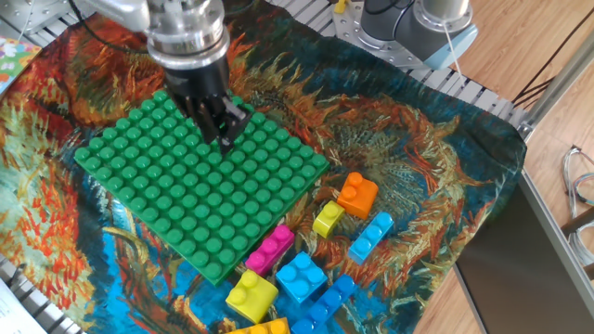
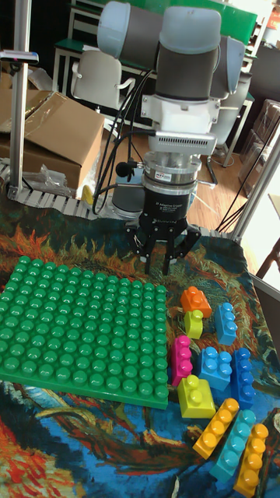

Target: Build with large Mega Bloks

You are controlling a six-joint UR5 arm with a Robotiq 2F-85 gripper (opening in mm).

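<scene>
A loose pile of large Mega Bloks lies on the patterned cloth to the right of the green baseplate (image 1: 176, 199) (image 2: 70, 334). It includes an oblong magenta brick (image 1: 270, 249) (image 2: 181, 359), an orange one (image 1: 357, 195) (image 2: 195, 300), a small yellow one (image 1: 328, 219) (image 2: 194, 323), a light blue one (image 1: 370, 237) (image 2: 226, 322), a blue one (image 1: 300, 276) (image 2: 217, 368) and a bigger yellow one (image 1: 251, 295) (image 2: 196, 397). My gripper (image 1: 225, 139) (image 2: 158, 268) hangs over the baseplate's far right part, pointing down, with a narrow gap between its fingers and nothing in it. No brick stands on the baseplate.
Several long bricks (image 2: 233, 443) lie at the front right of the pile. The arm's base (image 1: 418, 28) stands at the back of the table. A cardboard box (image 2: 47, 132) sits behind on the left. Cables (image 1: 580, 186) lie off the table's right edge.
</scene>
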